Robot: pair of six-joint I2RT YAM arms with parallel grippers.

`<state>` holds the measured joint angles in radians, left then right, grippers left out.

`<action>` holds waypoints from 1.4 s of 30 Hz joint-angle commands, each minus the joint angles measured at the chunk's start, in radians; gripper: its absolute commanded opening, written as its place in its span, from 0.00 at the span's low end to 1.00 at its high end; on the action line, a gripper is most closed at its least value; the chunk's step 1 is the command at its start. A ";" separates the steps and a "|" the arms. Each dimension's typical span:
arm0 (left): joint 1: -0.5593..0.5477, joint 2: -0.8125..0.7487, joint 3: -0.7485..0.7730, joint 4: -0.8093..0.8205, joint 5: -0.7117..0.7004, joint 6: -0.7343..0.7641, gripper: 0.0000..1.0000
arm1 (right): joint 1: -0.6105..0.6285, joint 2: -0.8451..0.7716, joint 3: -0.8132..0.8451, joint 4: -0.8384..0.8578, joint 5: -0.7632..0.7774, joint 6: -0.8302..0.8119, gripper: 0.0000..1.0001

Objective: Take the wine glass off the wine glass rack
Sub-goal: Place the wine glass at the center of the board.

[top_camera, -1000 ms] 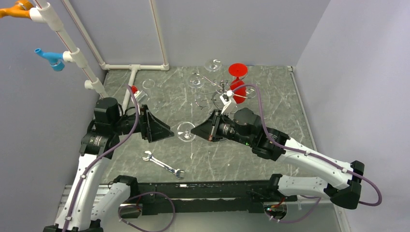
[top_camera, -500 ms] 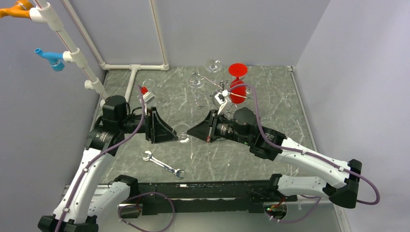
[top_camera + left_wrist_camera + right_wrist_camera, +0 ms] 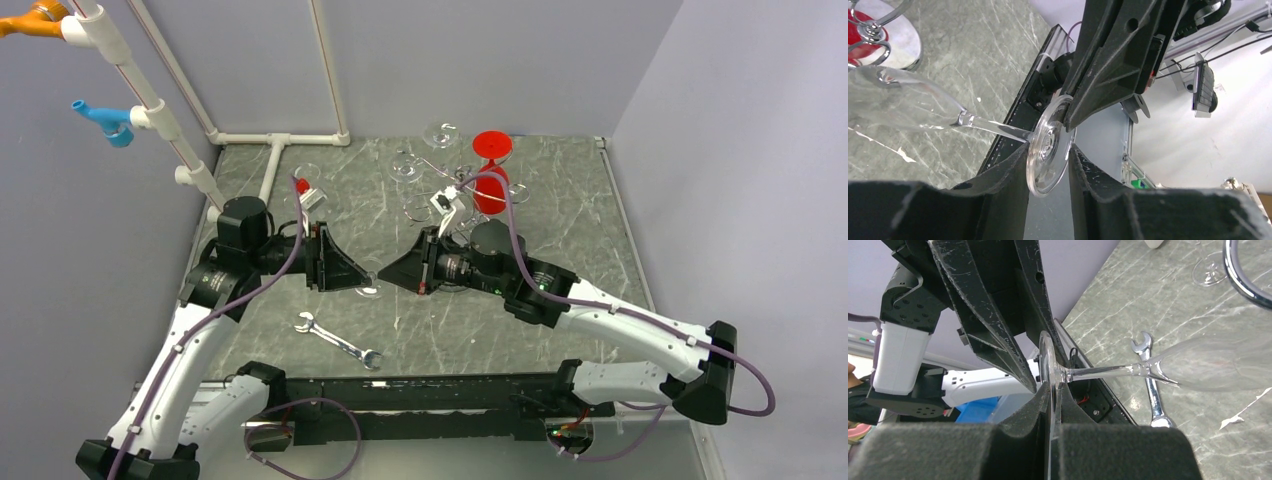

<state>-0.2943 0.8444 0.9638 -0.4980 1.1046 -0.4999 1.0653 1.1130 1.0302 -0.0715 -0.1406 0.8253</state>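
Right wrist: right jaws clamp the wine glass (image 3: 1108,371) foot.

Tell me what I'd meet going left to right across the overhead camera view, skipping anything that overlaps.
Blue pipe fitting → left pincer → right pincer → red wine glass.

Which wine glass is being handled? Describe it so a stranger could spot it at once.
On the marble table, find where the left gripper and right gripper meet, just beyond the wrench. The glass is there, upside down, foot in the right gripper; the others are back by the rack.
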 commanded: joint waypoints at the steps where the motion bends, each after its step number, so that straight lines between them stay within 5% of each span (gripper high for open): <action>1: -0.005 0.000 0.041 0.022 -0.006 -0.009 0.35 | -0.002 0.014 0.072 0.099 0.002 -0.045 0.00; 5: -0.005 0.001 0.065 -0.010 -0.009 0.010 0.36 | -0.001 0.026 0.089 0.098 0.006 -0.066 0.00; 10: -0.005 0.005 0.081 -0.031 0.002 0.029 0.51 | -0.001 0.034 0.095 0.103 0.000 -0.079 0.00; 16: -0.005 0.009 0.089 -0.054 0.023 0.048 0.52 | -0.001 0.042 0.114 0.099 -0.001 -0.097 0.00; 27: -0.005 -0.008 0.084 -0.029 0.056 0.034 0.37 | -0.001 0.073 0.127 0.113 -0.019 -0.105 0.00; 33: -0.005 0.000 0.078 -0.041 0.038 0.042 0.01 | -0.001 0.088 0.120 0.124 -0.032 -0.091 0.00; 42: -0.005 -0.006 0.075 -0.042 0.014 0.052 0.00 | -0.001 0.101 0.107 0.128 -0.040 -0.078 0.00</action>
<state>-0.2829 0.8524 1.0145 -0.5968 1.0996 -0.4938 1.0550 1.1858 1.1156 -0.0288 -0.1654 0.7067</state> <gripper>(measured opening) 0.066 0.038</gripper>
